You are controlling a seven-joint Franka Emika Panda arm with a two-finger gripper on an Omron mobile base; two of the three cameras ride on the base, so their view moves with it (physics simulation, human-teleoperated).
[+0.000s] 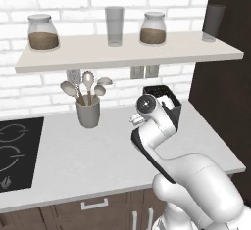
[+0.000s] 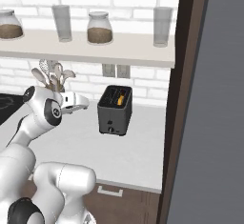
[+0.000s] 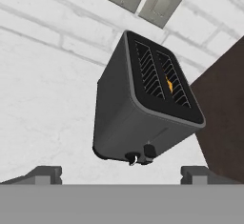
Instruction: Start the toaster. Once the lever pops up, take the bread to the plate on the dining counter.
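The dark toaster (image 2: 115,111) stands on the white counter by the brick wall, close to the dark side panel. In the left base view my arm covers part of the toaster (image 1: 165,97). An orange-tan sliver of the bread (image 3: 168,82) shows deep in one slot, and the same bread (image 2: 121,98) appears in the right base view. Low on the toaster's (image 3: 138,113) front, a small black lever (image 3: 149,150) sits beside the knob (image 3: 132,158). My gripper (image 3: 120,173) hovers just short of that front, open, with nothing between its fingertips. The plate and the dining counter are out of view.
A grey utensil cup (image 1: 88,111) with spoons stands left of the arm. A shelf (image 1: 127,53) with jars and glasses hangs above the counter. The black cooktop (image 1: 14,150) lies at far left. A tall dark panel (image 2: 186,99) bounds the right. Two wall outlets (image 1: 144,71) sit behind the toaster.
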